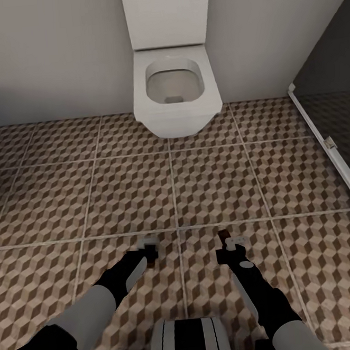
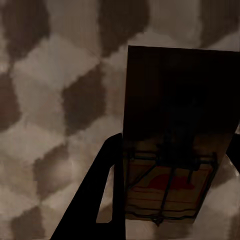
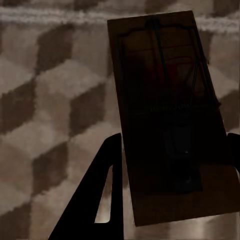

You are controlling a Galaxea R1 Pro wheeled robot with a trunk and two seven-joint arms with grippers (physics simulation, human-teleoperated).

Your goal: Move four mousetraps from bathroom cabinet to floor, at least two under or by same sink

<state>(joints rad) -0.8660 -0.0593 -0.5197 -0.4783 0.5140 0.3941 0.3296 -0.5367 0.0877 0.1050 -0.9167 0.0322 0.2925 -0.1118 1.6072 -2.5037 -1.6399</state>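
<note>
Cube-patterned bathroom floor (image 1: 129,195) bears white toilet (image 1: 175,90).

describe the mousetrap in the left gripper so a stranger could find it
Start at the white toilet and come down the patterned floor to the two arms. The left gripper holds a mousetrap, a flat wooden board with a red patch under its wire.

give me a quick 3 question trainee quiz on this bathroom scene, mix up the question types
1. True or false: the left gripper holds a mousetrap between its fingers.
2. Multiple choice: which fixture stands against the wall ahead of the robot? A) toilet B) washing machine C) wooden ladder
3. Fill in: in the right wrist view the second mousetrap hangs over the patterned ____.

Key
1. True
2. A
3. Floor; the right gripper carries that trap above the tiles.
</note>
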